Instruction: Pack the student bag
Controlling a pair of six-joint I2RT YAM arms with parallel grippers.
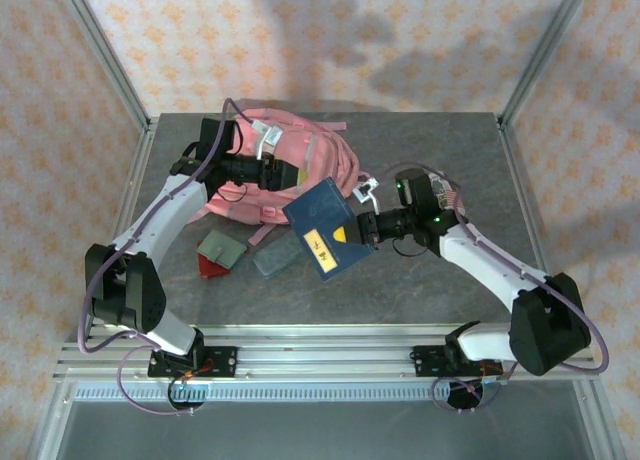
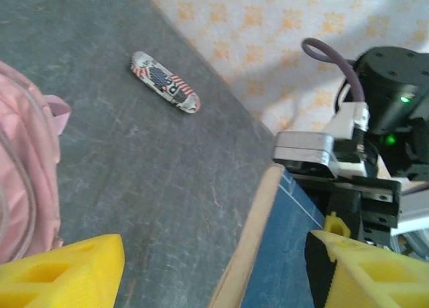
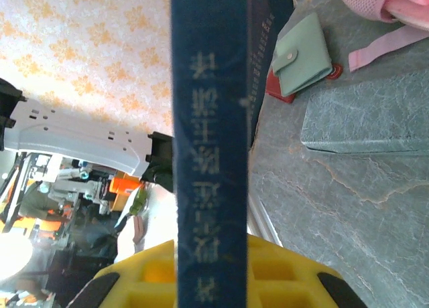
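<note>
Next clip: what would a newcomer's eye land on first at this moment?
The blue book stands out first, held over the middle of the table by the right gripper, which is shut on its edge. Behind it, at the far centre, lies the pink student bag, with the open left gripper above it. A green wallet and a grey pouch lie at the near left.
</note>
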